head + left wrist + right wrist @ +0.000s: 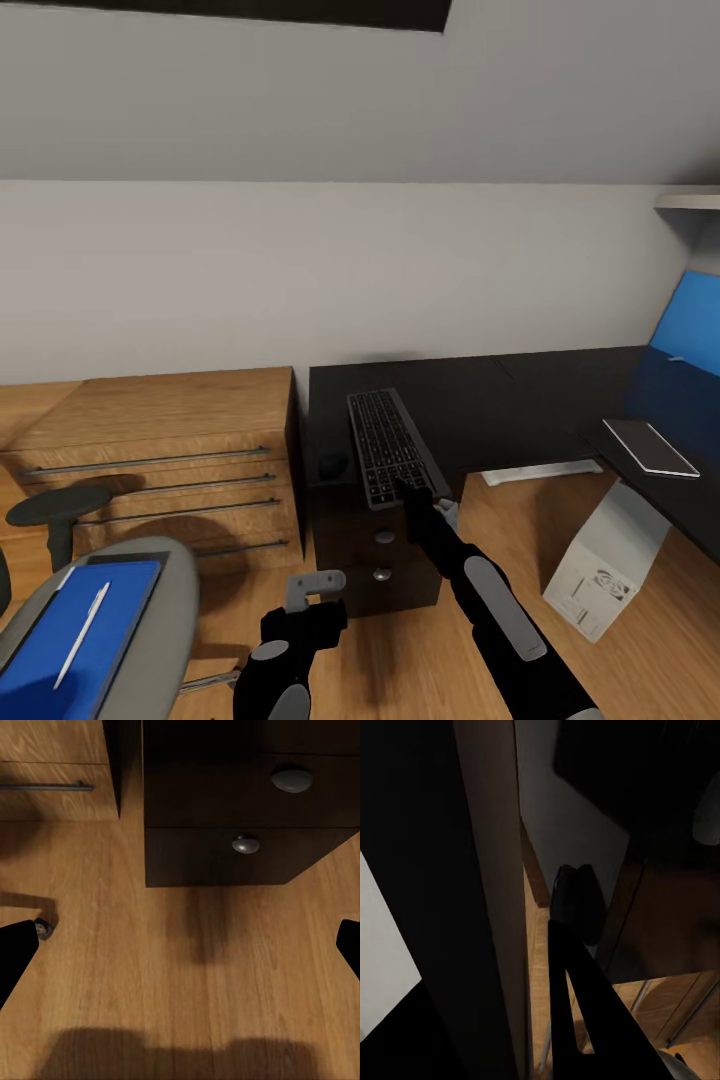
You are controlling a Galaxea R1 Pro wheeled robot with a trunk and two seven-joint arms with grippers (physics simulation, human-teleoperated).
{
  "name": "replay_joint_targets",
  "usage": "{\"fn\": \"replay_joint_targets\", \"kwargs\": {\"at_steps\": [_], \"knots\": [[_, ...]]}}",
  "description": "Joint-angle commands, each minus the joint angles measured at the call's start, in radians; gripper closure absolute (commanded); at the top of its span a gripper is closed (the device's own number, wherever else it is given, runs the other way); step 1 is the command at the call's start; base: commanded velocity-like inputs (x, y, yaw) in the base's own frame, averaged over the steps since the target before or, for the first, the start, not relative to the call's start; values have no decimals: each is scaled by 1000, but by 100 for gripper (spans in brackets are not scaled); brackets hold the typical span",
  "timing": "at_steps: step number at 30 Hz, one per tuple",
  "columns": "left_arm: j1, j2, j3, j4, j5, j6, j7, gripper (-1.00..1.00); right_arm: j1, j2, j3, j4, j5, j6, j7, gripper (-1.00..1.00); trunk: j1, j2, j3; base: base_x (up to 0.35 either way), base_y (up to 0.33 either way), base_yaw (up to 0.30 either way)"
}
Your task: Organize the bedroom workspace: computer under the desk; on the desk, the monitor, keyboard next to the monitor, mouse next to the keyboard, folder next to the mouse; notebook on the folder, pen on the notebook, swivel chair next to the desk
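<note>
Black mouse (333,464) already lying at desk (520,400) left end, right gripper (420,497) at keyboard's near edge, grip unclear, left gripper (315,585) open and empty, blue folder (75,625) with pen (82,634) still on swivel chair (165,600).

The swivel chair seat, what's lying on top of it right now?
On the swivel chair seat lies the blue folder, with the white pen resting on it. The seat under the folder is covered.
</note>
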Motion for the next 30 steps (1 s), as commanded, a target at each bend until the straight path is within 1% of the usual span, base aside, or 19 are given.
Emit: {"fn": "replay_joint_targets", "kwargs": {"at_steps": [1,8,13,20,25,30], "knots": [[-1,0,-1,-1,8,2,9,-100,0,0,-1,-2,-7,2,-6,100,0,-1,-1,0,0,0],[-1,0,-6,-1,8,1,9,-100,0,-2,-2,-3,-8,2,-6,100,0,-1,-1,1,0,0],[-1,0,-6,-1,8,1,10,-100,0,-3,-3,-5,-7,2,-6,100,0,-1,-1,131,0,0],[-1,0,-5,-1,8,2,9,-100,0,-5,-5,-5,-7,2,-6,100,0,-1,-1,24,-1,0],[-1,0,-8,-1,8,1,12,-100,0,-5,-6,-5,-7,2,-6,100,0,-1,-1,82,-102,0],[-1,0,-5,-1,8,1,10,-100,0,-5,-6,-5,-7,2,-6,100,0,-1,-1,15,-19,0]]}}
